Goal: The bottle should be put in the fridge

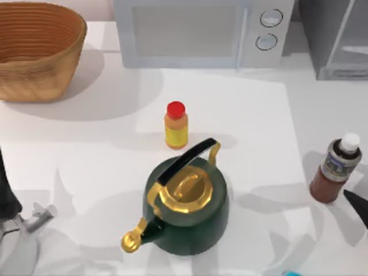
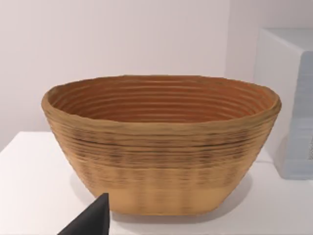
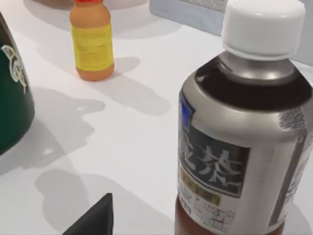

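While the bottle [image 1: 336, 168] stands upright on the white surface [image 1: 80, 167] near its right edge, nothing grips it. Its white cap is on, a grey-blue label wraps the upper body, and the dark reddish-brown base rests on the surface. The right wrist view shows the same bottle [image 3: 242, 132] close up and free of contact on the sides that can be seen.

Right gripper [image 1: 357, 204]: one dark tip enters at the right edge of the top view, just beside the bottle's base and apart from it. A single dark finger [image 3: 95, 218] shows low in the right wrist view. How far the jaws stand open cannot be told.

Left gripper [image 1: 35, 217]: at the lower left of the surface, well apart from the bottle, holding nothing visible. One dark finger [image 2: 90, 219] shows in the left wrist view, facing the woven basket [image 2: 161, 142]. Width of its jaws cannot be told either.

Fridge [image 1: 336, 37]: grey cabinet at the back right corner, behind the bottle and well apart from it, partly in view.

Other items: white microwave [image 1: 201, 31] at the back centre; basket [image 1: 37, 49] at the back left; orange-yellow bottle [image 1: 176, 125] with red cap mid-surface; green kettle [image 1: 185, 201] with gold lid in front of it.
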Tool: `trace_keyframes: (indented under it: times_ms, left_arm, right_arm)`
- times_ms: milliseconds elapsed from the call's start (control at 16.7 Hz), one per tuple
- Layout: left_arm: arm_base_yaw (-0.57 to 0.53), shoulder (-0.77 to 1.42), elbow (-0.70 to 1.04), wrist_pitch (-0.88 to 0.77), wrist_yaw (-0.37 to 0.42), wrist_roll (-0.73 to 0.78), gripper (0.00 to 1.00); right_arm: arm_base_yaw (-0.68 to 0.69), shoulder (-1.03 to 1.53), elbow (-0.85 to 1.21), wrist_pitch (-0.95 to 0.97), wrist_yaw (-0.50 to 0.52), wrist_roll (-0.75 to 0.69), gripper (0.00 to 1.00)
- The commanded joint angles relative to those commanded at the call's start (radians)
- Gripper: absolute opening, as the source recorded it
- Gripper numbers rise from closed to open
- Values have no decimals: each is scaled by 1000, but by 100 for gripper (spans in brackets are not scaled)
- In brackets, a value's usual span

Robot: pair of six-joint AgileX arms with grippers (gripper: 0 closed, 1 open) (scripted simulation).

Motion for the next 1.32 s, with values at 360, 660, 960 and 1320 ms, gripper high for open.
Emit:
trace_keyframes:
  times_ms: [360, 660, 960, 1320]
  left_arm:
    - [0, 0, 0, 0, 0, 0, 100]
    - [0, 0, 0, 0, 0, 0, 100]
    - [0, 0, 0, 0, 0, 0, 100]
    - [0, 0, 0, 0, 0, 0, 100]
  right_arm:
    - [10, 0, 17, -4, 7, 8, 100]
    - [48, 76, 65, 53, 46, 38, 100]
    - [218, 222, 117, 213, 209, 119, 100]
    - [260, 263, 117, 254, 250, 139, 100]
